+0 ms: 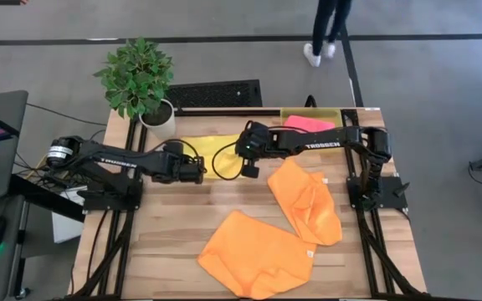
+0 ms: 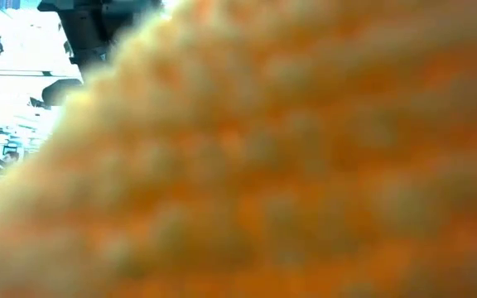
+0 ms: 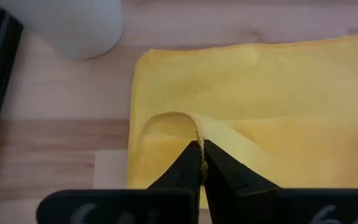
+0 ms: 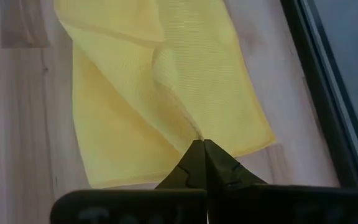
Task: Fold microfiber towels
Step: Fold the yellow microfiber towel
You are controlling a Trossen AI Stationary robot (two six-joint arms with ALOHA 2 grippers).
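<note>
A bright yellow towel [image 1: 207, 147] lies on the table's far middle, between my two grippers. My left gripper [image 1: 201, 172] is shut on it at its left, my right gripper [image 1: 248, 167] at its right. Two orange towels lie nearer: one crumpled [image 1: 308, 201] at the right, one spread [image 1: 253, 255] at the near edge. A pink towel [image 1: 308, 124] lies in a yellow bin [image 1: 329, 113] at the far right. In the low view, orange cloth [image 2: 288, 165] close to the lens hides nearly everything. My left gripper pinches the yellow towel's hemmed edge [image 3: 196, 132] between its two fingertips, coming slanting down from the table's left. The edge rises in a small loop at the fingers; much of the rest of the towel lies on the table. My right gripper pinches a raised ridge of the yellow towel [image 4: 194, 129] at its fingertips, slanting down from the right. The cloth is drawn up into a peak there; one layer or several, I cannot tell. The towel's other parts rest on the table.
A potted plant in a white pot [image 1: 157, 113] stands at the far left, close to the yellow towel. A black grille [image 1: 216, 92] lies beyond the table's far edge. A person's legs [image 1: 325, 33] show on the floor behind. Bare wood lies at the near left.
</note>
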